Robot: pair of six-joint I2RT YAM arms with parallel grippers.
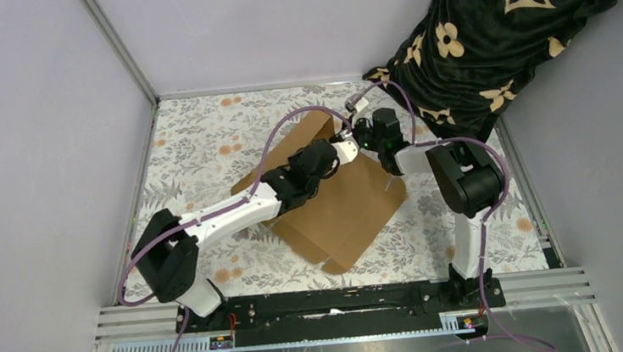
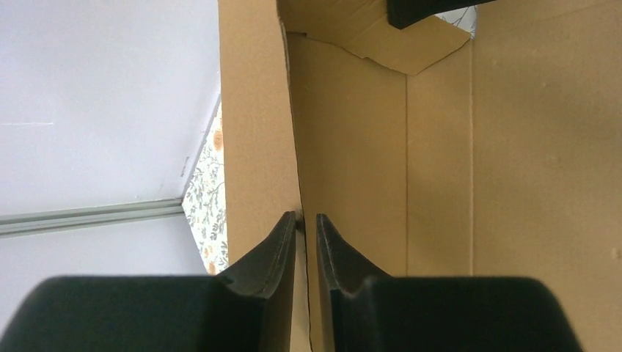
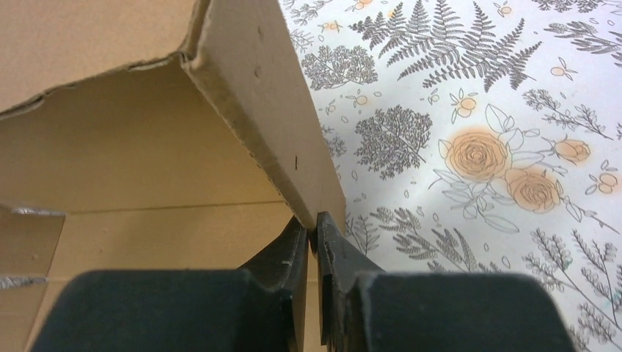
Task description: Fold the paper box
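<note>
Top view: the plain brown corrugated-cardboard paper box (image 1: 345, 211) lies mid-frame on a white floral tablecloth (image 1: 203, 143), with both arms meeting at its upper edge. Left wrist view: at bottom centre, the black left gripper (image 2: 306, 226) is nearly closed, pinching a cardboard panel's edge. Right wrist view: at bottom centre, the black right gripper (image 3: 314, 236) clamps a raised flap's corner.
</note>
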